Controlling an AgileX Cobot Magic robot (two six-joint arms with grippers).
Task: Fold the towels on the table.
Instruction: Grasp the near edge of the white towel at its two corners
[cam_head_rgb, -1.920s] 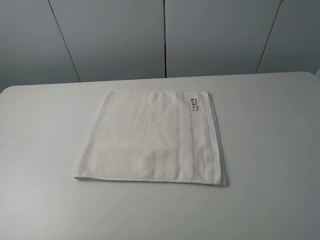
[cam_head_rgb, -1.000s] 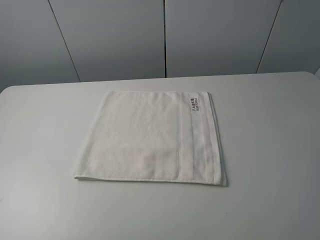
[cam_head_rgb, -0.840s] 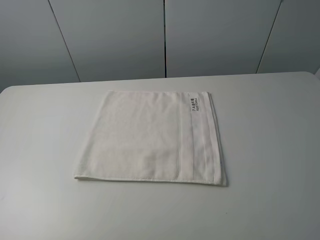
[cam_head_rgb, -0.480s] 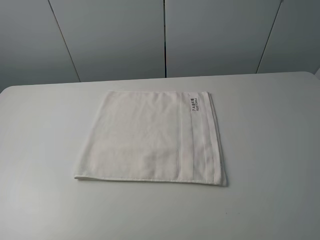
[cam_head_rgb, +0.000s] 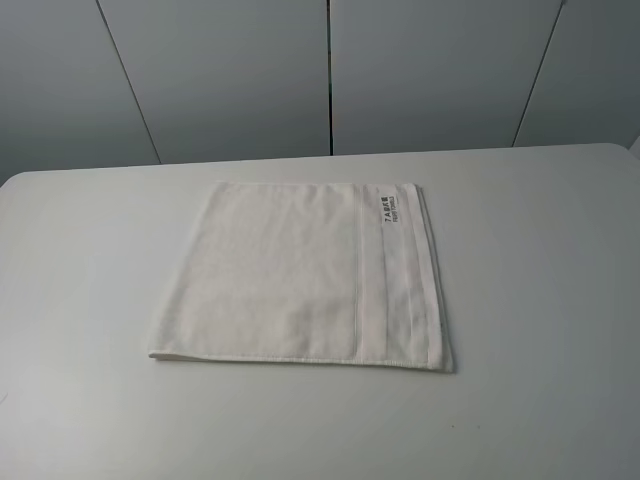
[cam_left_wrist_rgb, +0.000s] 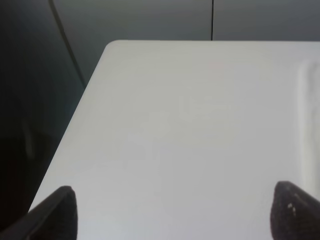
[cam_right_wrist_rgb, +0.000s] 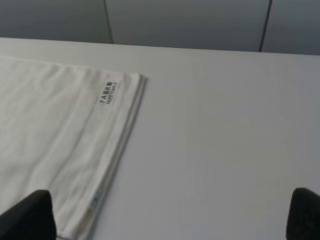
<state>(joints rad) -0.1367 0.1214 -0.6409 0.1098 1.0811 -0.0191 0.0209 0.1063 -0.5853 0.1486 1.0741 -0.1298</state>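
Towel (cam_head_rgb: 300, 275) flat on table (cam_head_rgb: 540, 300) (label (cam_head_rgb: 391, 210) upward)

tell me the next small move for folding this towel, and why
Probably lower the right claw toward the near right corner of the towel to grip it. The towel lies flat on the table with nothing touching it, both claws are open and empty, and the right wrist view looks along the layered edge that bears the label. The left claw faces mostly bare table.

High overview; wrists seemingly well above table (cam_head_rgb: 545, 300)
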